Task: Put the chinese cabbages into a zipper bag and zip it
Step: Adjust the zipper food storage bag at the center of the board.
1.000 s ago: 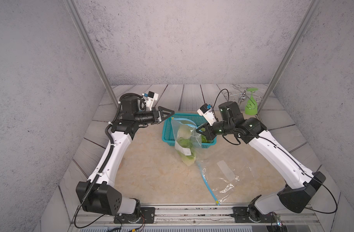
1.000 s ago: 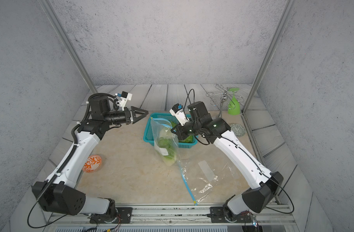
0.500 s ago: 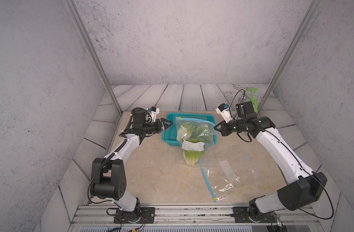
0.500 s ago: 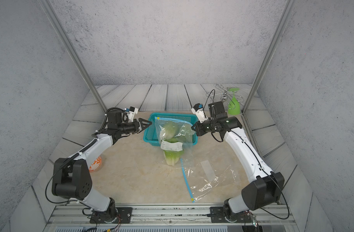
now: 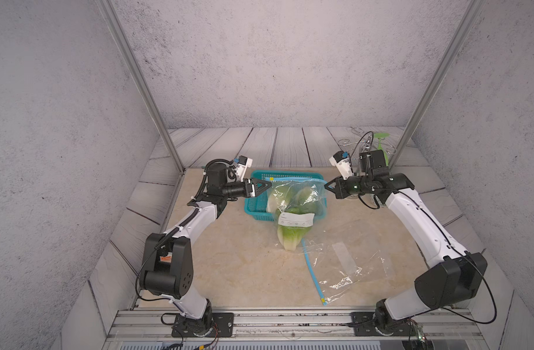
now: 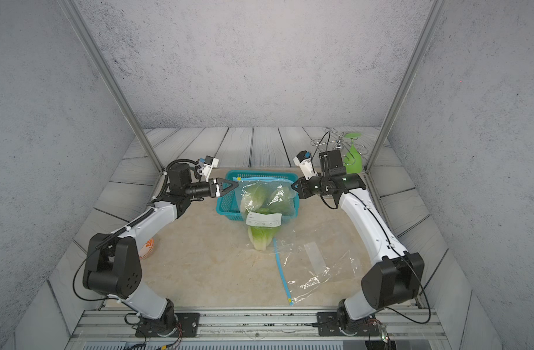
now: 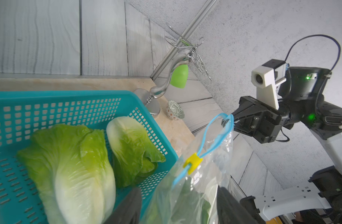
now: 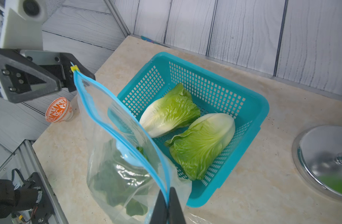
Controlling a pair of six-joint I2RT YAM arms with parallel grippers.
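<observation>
A clear zipper bag with a blue zip strip hangs stretched between my two grippers, in front of the teal basket. One chinese cabbage sits inside it, its base on the table. Two more cabbages lie in the basket. My right gripper is shut on the right end of the zip strip. My left gripper is open, its fingers straddling the bag's left end just short of the yellow slider. The zip is joined only at the slider's end; beyond it the mouth gapes.
A second, empty zipper bag lies flat on the table at the front right. A chrome rack with a green goblet stands at the back right, a patterned cup beside its base. An orange-white cup sits at the table's left edge.
My right gripper has drawn the bag's end to the right, stretching the mouth out. My left gripper has come down and across to the bag's left end by the slider.
</observation>
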